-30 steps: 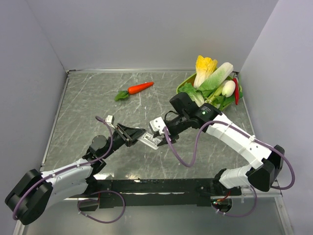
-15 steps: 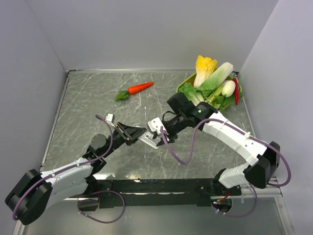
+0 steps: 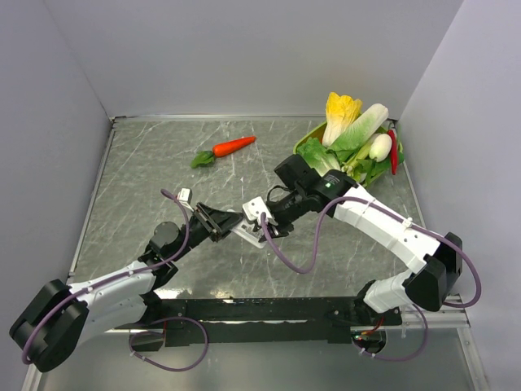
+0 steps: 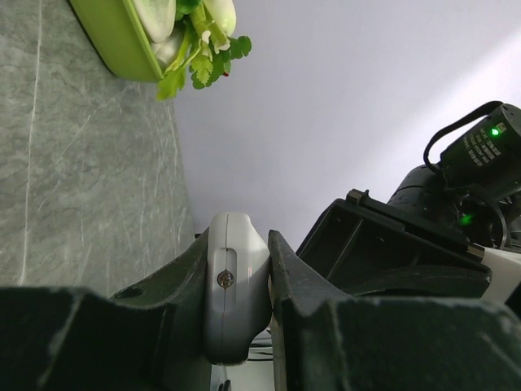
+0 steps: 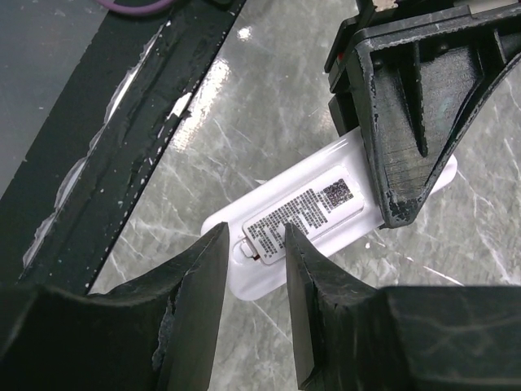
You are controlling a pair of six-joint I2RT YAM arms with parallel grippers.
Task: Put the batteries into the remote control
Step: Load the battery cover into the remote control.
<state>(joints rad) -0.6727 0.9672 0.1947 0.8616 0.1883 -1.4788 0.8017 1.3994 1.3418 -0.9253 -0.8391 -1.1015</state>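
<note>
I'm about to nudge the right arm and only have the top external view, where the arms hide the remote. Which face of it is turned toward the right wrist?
Observer: The remote control's back, with a printed label, faces that camera.
Operator: Where are the right fingers?
Observer: The right gripper has its jaws narrowly parted over the remote's free end, at the label's edge.
Operator: And the left hold?
Observer: The left wrist view shows the left gripper clamped across the remote's thickness, with no gap on either side.
</note>
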